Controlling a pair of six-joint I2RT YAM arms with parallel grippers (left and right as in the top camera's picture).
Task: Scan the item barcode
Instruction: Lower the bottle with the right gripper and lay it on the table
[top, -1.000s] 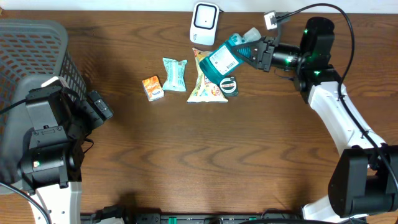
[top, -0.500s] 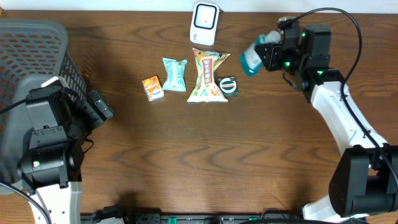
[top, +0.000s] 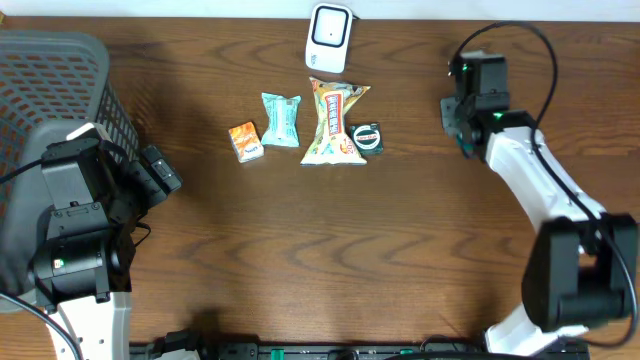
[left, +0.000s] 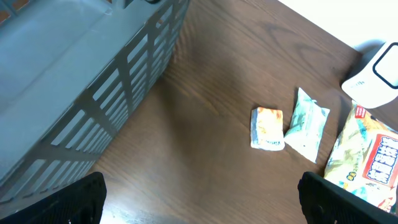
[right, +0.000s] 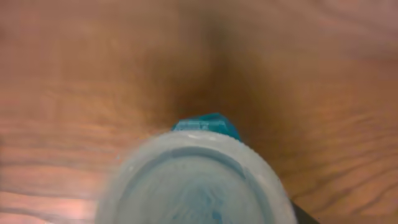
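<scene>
The teal bottle with a pale ribbed screw cap fills the lower middle of the right wrist view. It is seen end-on and blurred, cap toward the lens, with brown table beyond it. In the overhead view it is hidden under the right pincer at the upper right of the frame. The fingers barely show, but the right pincer appears partly closed round the bottle. The left pincer hangs spread wide and empty at the bottom of its own view, beside the grey slatted plastic basket at the left edge of the frame. The white rounded barcode scanner stands at the top centre of the dark wooden table, well apart from the bottle. Below it lie a yellow-green snack bag and a small square dark green packet. The step in hand looks like lowering the bottle back onto the table. To scan it again, the wrist would need to roll until the printed label, not visible now, faces the scanner's window. The bottle would have to travel above the snack bag rather than through it, with the fingers off the code. It would then have to be held square and steady just in front of the scanner, since a tilted or moving label is likely to misread.
</scene>
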